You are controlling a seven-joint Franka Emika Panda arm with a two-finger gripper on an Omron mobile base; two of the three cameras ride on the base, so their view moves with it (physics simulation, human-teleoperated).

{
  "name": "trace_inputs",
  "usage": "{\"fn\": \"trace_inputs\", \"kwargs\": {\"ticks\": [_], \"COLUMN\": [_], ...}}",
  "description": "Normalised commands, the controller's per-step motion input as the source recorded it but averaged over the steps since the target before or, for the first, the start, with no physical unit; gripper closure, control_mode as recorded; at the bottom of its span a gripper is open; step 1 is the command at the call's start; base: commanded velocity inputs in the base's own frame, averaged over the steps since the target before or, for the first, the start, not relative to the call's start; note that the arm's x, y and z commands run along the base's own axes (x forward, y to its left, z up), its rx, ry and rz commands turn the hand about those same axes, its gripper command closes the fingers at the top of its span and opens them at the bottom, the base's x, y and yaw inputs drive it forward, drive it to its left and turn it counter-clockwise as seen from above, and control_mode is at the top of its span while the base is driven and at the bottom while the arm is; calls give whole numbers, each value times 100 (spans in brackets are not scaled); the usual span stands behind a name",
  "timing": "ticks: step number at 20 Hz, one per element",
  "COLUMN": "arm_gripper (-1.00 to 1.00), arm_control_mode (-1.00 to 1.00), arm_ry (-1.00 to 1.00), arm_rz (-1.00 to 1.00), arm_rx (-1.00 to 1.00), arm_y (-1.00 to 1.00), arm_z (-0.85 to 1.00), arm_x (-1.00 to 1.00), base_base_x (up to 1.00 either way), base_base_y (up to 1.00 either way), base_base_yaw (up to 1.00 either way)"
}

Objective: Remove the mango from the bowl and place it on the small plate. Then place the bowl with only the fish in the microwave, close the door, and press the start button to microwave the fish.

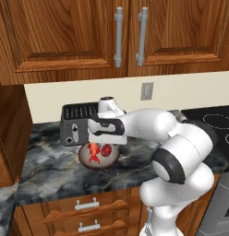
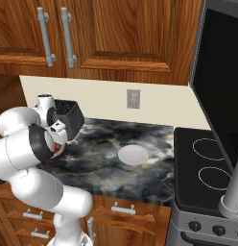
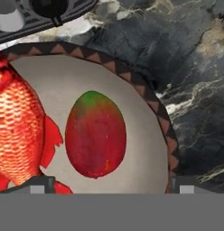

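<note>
Left base view: the bowl (image 1: 99, 156) sits on the dark marble counter (image 1: 51, 161), just in front of the grey toaster (image 1: 78, 123). Inside it the fish (image 1: 93, 152) lies at 9 o'clock and the mango (image 1: 107, 150) at 3 o'clock, close beside each other. The gripper (image 1: 101, 142) hangs directly over the bowl, the white arm reaching in from 4 o'clock; its fingers are hard to make out here against the hand.

Right base view: the small plate (image 2: 133, 154) rests bare on the counter, well apart from the bowl, toward 3 o'clock of it. The arm's elbow covers most of the bowl; a sliver of red, probably the mango, shows beside the hand. At 3 o'clock of the picture stands the dark glass door (image 2: 221, 81), swung open above the black stovetop (image 2: 202, 168).

Hand view: the mango fills the middle, red with a green cap at 12 o'clock, lying on the bowl's pale inside. The fish lies at 9 o'clock of it, a fin nearly touching. The two finger tips sit at 7 and 5 o'clock, spread wide on either side of the mango, gripping nothing.
</note>
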Motion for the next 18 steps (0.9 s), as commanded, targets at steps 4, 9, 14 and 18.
{"fn": "trace_inputs", "kwargs": {"ticks": [4,9,14,18], "arm_gripper": [-100,-100,-100,-100], "arm_control_mode": [-100,-100,-100,-100], "arm_ry": [3,1,0,0], "arm_rz": [0,0,0,0], "arm_rx": [-4,-3,0,0], "arm_y": [8,4,0,0], "arm_z": [-31,-25,-16,-18], "arm_x": [13,8,0,-5], "base_base_x": [0,0,0,0], "base_base_y": [0,0,0,0], "base_base_yaw": [0,0,0,0]}}
